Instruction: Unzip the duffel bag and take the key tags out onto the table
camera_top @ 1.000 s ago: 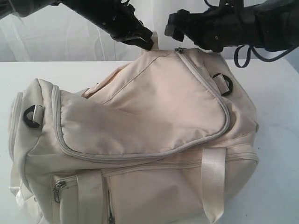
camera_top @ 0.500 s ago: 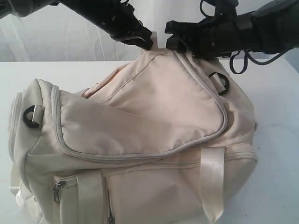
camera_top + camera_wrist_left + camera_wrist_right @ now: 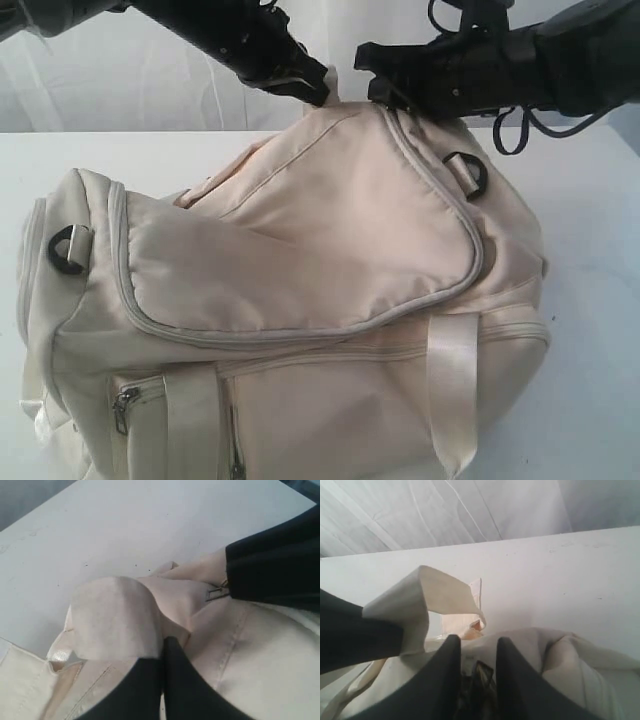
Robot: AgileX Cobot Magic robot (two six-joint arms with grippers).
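The duffel bag (image 3: pixel 300 250) lies on the white table (image 3: pixel 600 300) and takes up most of the exterior view. Clock directions below are read on that view, with the bag's middle as the hub.

Nearest, at about seven o'clock, a front pocket (image 3: pixel 150 430) shows a small metal zip pull (image 3: pixel 124 402). At about five o'clock a shiny cream strap (image 3: pixel 453 385) runs down the bag's front wall. Above these a grey zipper (image 3: pixel 300 332) curves round the big top flap from nine o'clock, through six, up toward one. It is closed along all of the length that shows. A black ring (image 3: pixel 68 250) sits on the end at nine o'clock, and a second ring (image 3: pixel 470 176) at two o'clock.

At the far top edge, about twelve o'clock, the left gripper (image 3: pixel 315 92) has its two fingers pressed together on a fold of the bag's cream cloth. The bag's top rises to a peak there. The left wrist view shows the same grip (image 3: pixel 162 652), with the fold bunched just in front of the tips.

Just beside it, at about one o'clock, the right gripper (image 3: pixel 385 95) is down at the upper end of the zipper. In the right wrist view (image 3: pixel 477 652) its fingers (image 3: pixel 445 680) stand a narrow gap apart with something small and dark between them. They are closing but not yet clamped on it.

Farthest back, a white curtain (image 3: pixel 130 70) hangs behind the table.
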